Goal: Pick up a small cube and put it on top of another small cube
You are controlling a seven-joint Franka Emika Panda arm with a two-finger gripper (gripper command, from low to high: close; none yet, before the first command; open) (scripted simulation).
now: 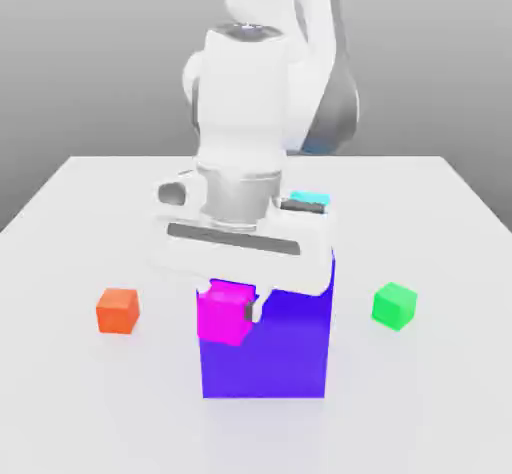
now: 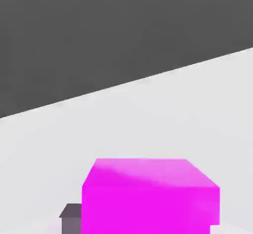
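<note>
The carrying step is in hand: the gripper is closed on the pink cube, which hangs clear of the table at lower centre of the exterior view, in front of the purple block. In the hand view the pink cube sits at the bottom of the frame with a dark fingertip beside it.

The green cube rests on the table at right centre, well apart from the held cube. Next, I judge, the arm must swing toward the exterior view's right, square the pink cube over the green one, lower until they touch, then let go. The purple block lies close by, so the path should stay high enough to clear it.

The hand points down, its white body filling the frame's middle. An orange cube sits at left, a cyan cube behind the hand.
</note>
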